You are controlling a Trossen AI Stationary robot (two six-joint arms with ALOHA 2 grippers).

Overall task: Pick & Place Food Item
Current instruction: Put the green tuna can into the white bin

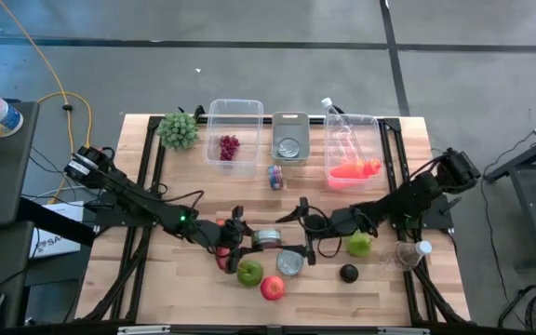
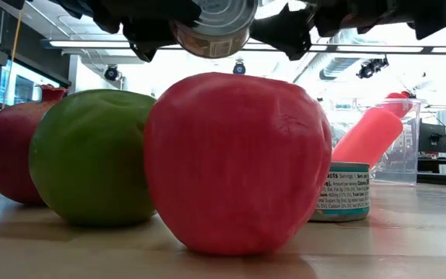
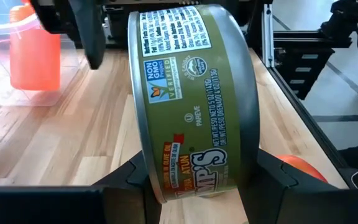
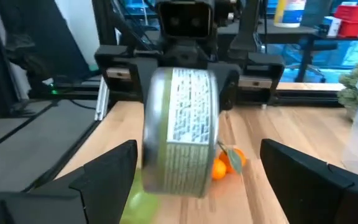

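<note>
My left fingers (image 3: pixel 197 186) clamp the can (image 3: pixel 191 99) by its flat ends, lifted clear of the table (image 3: pixel 61 137). My right fingers (image 4: pixel 197 180) stand apart, facing it. The smooth can may slip and fall onto the apples (image 2: pixel 235 159) below.

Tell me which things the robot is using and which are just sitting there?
In use: tuna can, gripped by the left claw; open right claw facing it.
Lying about: red apple, green apple, pomegranate, other can.
</note>
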